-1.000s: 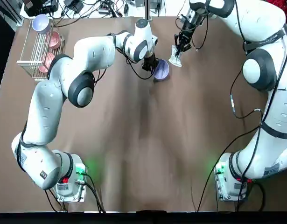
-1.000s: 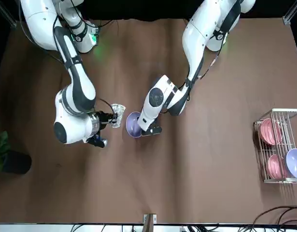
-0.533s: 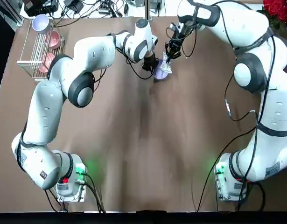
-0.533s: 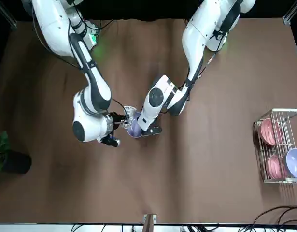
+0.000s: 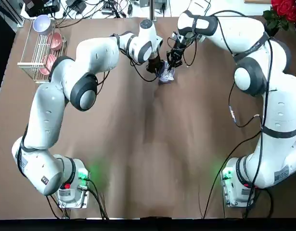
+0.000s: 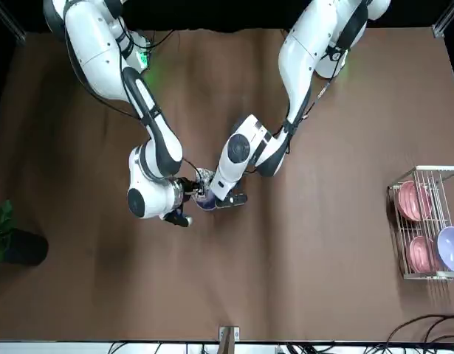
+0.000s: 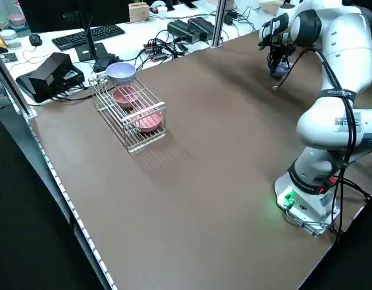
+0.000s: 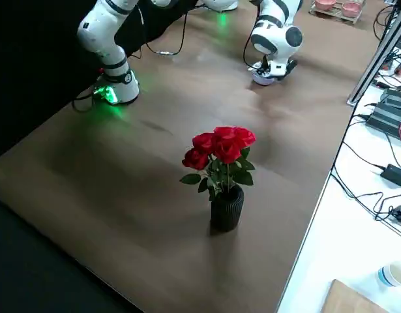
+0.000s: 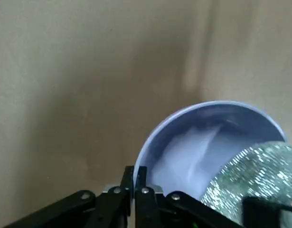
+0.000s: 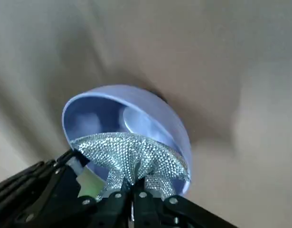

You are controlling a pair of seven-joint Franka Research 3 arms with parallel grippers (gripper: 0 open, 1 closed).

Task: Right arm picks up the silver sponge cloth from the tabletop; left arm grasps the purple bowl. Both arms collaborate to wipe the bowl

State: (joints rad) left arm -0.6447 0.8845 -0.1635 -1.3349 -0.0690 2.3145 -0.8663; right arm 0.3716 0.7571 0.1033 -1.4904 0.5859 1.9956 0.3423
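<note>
In the top view, the wire dish rack is seen well to the left of the purple bowl, the landmark here. Just at the bowl's left side the left gripper is placed, its fingers closed narrowly with the rim pinched between them. The purple bowl is held with its mouth turned toward the right arm. Across that mouth, on the side away from the left fingers, the silver sponge cloth is spread; whether the inner wall is pressed cannot be told. Right of the bowl, the cloth's gathered middle is clamped in the right gripper. The wiping stroke should probably be driven inward by the nearer right arm, with the rim kept steady.
</note>
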